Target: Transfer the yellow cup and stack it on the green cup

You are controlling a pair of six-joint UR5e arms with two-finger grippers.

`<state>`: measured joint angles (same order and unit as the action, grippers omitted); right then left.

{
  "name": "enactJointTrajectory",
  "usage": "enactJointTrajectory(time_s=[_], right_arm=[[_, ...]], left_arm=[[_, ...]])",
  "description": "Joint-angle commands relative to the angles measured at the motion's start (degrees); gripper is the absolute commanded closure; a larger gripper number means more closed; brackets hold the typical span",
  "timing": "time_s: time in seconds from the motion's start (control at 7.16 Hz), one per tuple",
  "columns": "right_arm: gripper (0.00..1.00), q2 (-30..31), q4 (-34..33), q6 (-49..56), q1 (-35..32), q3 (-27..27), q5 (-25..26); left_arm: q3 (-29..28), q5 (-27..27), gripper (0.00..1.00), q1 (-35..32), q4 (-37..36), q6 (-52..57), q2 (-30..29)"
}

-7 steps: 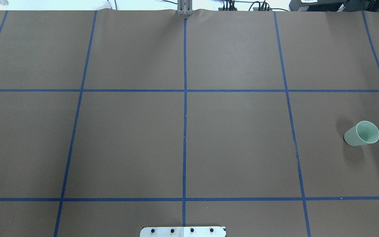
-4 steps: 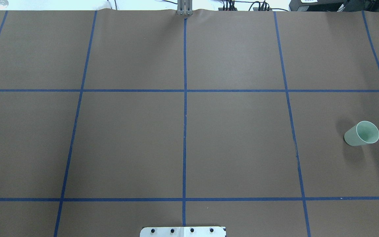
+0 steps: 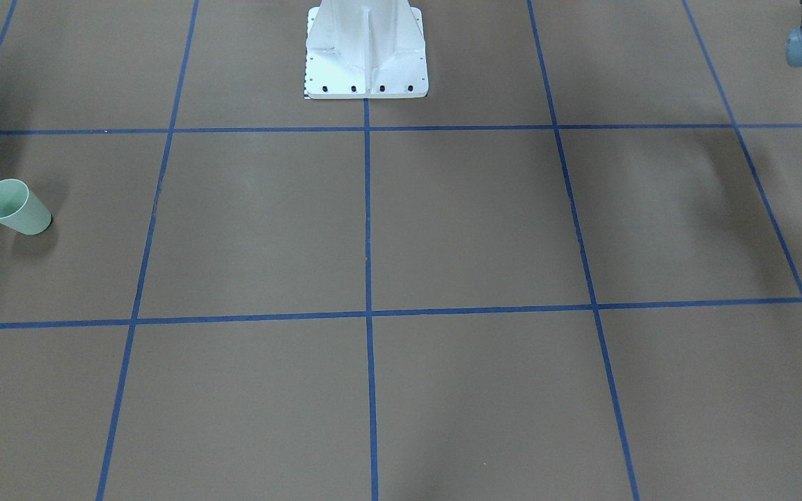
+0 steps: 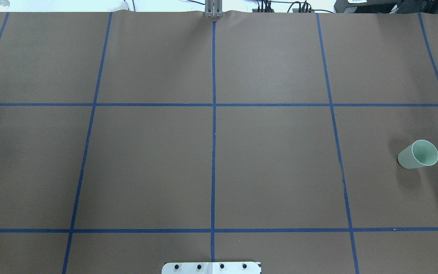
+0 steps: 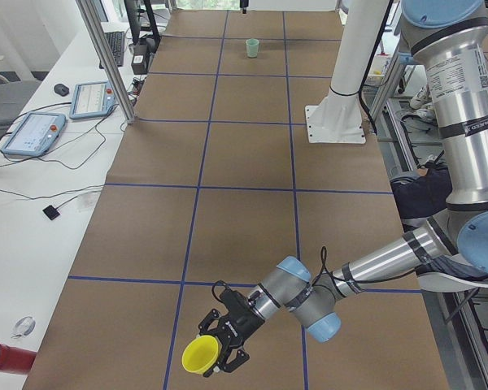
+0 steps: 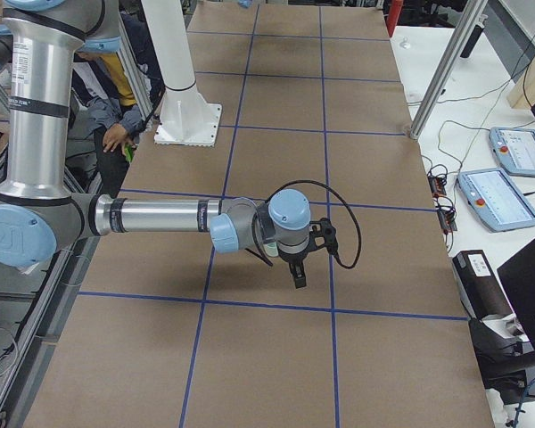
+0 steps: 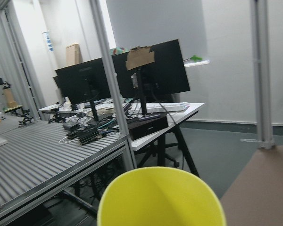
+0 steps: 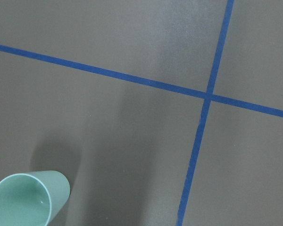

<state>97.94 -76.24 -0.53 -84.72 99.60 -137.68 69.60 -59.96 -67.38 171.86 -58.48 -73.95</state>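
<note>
Checking in from the remote station: the green cup [image 4: 418, 154] stands upright on the brown surface [image 4: 272, 163], way out to the robot's right of the white pedestal [image 4: 211, 267] and a bit forward of it, inside one of the blue tape [image 4: 213, 152] squares. The yellow cup [image 5: 202, 355] is on the opposite side, far to the pedestal's left, out near that end of the surface. It sits at the tip of the left end effector [image 5: 218, 351], turned on its side with the mouth pointing away from the pedestal. The left wrist camera has its yellow rim filling the bottom of the shot, with monitors [image 7: 122, 77] behind. Only the side camera catches that end effector, so I can't tell whether its fingers are actually clamped on the cup or just around it. The right end effector [image 6: 299, 283] points down over the surface on the pedestal's right side, fingers wide apart. Its wrist camera looks down into the green cup, with a tape crossing nearby.
</note>
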Motion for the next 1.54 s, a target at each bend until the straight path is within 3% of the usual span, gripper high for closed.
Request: enactJointTrajectory(time_s=[0.0, 0.28, 0.42, 0.7, 0.84, 0.98, 1.12, 1.26, 1.4], right_arm=[[0.0, -0.8, -0.1, -0.1, 0.0, -0.1, -1.4], [0.0, -0.9, 0.1, 0.0, 0.0, 0.4, -2.5], [0.0, -0.9, 0.2, 0.0, 0.0, 1.3, -5.4], [0.0, -2.4, 0.1, 0.0, 0.0, 2.6, -6.0], [0.01, -6.6, -0.2, 0.2, 0.5, 2.0, -5.5], [0.01, -8.7, -0.1, 0.0, 0.6, 1.8, -6.3], [0.01, -9.4, 0.0, -0.1, 1.3, 2.1, -6.3], [0.0, -10.4, 0.2, -2.6, 1.9, 2.6, -7.4], [0.01, -13.5, 0.1, -7.6, 3.1, 3.3, -8.9]], left_arm=[[1.6, -11.0, 0.8, -0.2, 13.4, 14.1, -2.9], [6.4, -26.5, 0.81, -2.8, 17.0, 19.6, -6.4], [8.4, -32.4, 0.83, -2.8, 19.7, 19.6, -8.8], [12.6, -38.4, 0.84, -2.6, 22.0, 21.0, -15.0], [13.9, -42.9, 0.88, -2.4, 22.2, 24.1, -18.1], [14.8, -51.6, 0.92, -1.4, 22.0, 24.0, -20.8], [14.9, -56.9, 0.91, -0.3, 21.7, 23.8, -24.4], [15.4, -57.9, 0.98, 4.7, 22.2, 24.1, -26.1], [16.1, -57.6, 0.96, 10.3, 21.9, 24.4, -28.4]])
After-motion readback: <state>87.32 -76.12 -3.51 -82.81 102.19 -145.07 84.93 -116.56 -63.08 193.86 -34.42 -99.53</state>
